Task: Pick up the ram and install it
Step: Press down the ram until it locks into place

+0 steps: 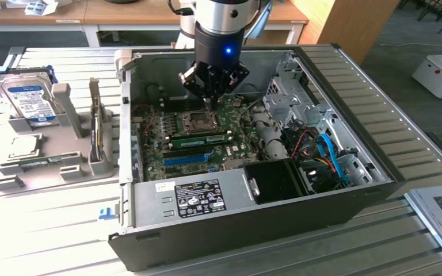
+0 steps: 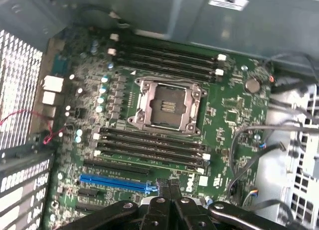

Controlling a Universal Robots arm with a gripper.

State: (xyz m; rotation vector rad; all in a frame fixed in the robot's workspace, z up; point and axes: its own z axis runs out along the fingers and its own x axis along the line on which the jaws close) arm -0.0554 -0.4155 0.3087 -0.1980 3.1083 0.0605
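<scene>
Green, long and narrow, the circuit-board ram stick (image 1: 198, 138) with black chips stands seated in a slot of the green motherboard (image 1: 153, 150), just on the near side of the square metal processor socket (image 1: 200, 119) and far of the long blue slot (image 1: 186, 160). Above the socket hangs the black gripper (image 1: 209, 99), fingers pressed together and holding nothing (clear of the stick). All this lies inside the open dark computer case (image 1: 229, 227). Well to the left, a grey plastic fixture (image 1: 75, 150) holds another green stick (image 1: 41, 161).
</scene>
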